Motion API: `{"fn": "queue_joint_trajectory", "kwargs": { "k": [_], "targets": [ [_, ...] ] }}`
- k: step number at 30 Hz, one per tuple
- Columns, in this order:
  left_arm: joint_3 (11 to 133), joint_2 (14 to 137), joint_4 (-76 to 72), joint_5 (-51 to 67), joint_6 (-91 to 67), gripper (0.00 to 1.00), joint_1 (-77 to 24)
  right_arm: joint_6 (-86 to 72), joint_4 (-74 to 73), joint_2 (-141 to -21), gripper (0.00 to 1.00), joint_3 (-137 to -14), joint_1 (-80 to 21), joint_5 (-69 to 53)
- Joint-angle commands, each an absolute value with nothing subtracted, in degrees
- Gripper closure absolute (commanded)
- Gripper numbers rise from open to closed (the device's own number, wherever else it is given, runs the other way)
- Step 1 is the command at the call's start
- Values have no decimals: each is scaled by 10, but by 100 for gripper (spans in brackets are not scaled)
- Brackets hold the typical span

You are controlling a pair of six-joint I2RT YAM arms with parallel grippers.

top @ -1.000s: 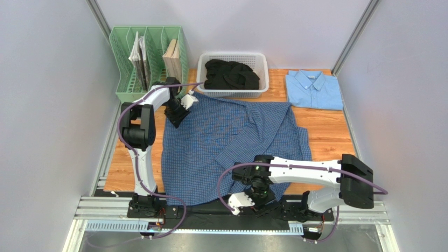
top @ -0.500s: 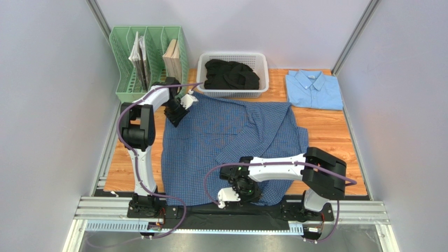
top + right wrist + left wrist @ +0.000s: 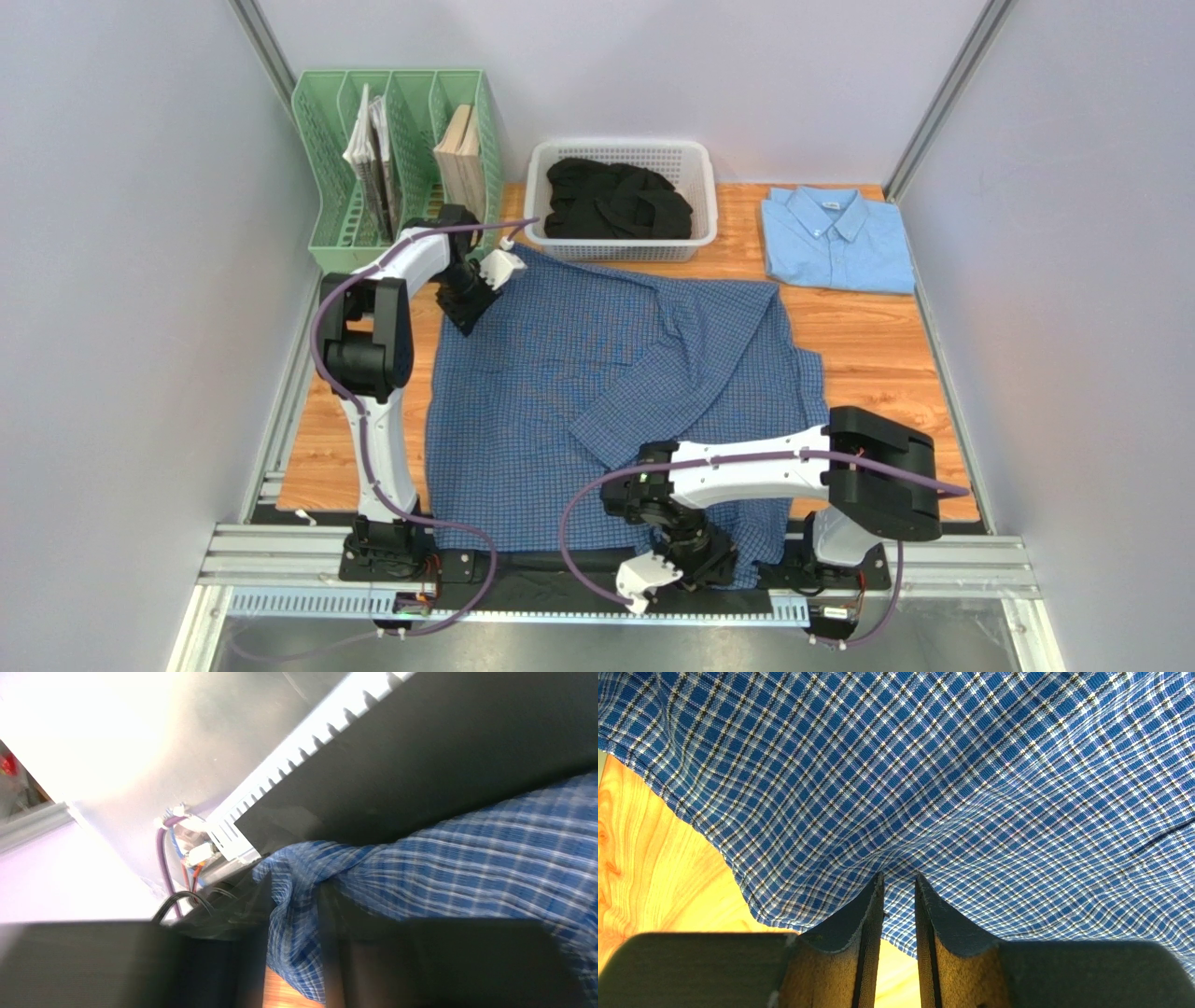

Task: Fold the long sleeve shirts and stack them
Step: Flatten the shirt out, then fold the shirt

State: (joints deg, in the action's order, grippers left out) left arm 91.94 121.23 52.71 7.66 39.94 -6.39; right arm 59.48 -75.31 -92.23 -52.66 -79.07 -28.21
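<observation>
Each arm is built from white moulded link shells joined by black joint housings. The left arm (image 3: 382, 448) has a large rounded black housing (image 3: 368, 336) partway along its length. The right arm (image 3: 744, 473) has a boxier black housing (image 3: 881, 473).

A purple cable (image 3: 317, 336) follows each arm from base to wrist in loose loops. A small white camera housing (image 3: 502, 263) is fitted at each wrist.

The left fingers (image 3: 868, 913) are dark wedge-shaped blades that taper to thin tips. They have tan side faces and are seated in a black crossbar. The right fingers (image 3: 351, 952) show as dark blocks; finer detail is blurred.
</observation>
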Motion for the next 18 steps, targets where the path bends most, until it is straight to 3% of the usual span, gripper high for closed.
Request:
{"fn": "queue_joint_trajectory", "kwargs": {
  "k": [1, 4, 6, 11, 15, 18],
  "targets": [
    [925, 1230, 542, 85, 403, 70, -61, 632, -924, -918, 57, -550, -818, -317],
    [915, 1202, 546, 130, 404, 61, -62, 599, -916, -911, 47, -591, -791, -275],
    [911, 1168, 556, 173, 411, 51, -61, 588, -911, -885, 39, -660, -719, -282],
    [895, 1083, 571, 279, 417, 37, -60, 518, -817, -840, 40, -766, -526, -316],
    [889, 1034, 569, 351, 404, 32, -49, 458, -627, -838, 45, -753, -468, -235],
    [889, 1005, 553, 418, 368, 31, -28, 446, -564, -864, 42, -746, -469, -231]
  ]
}}
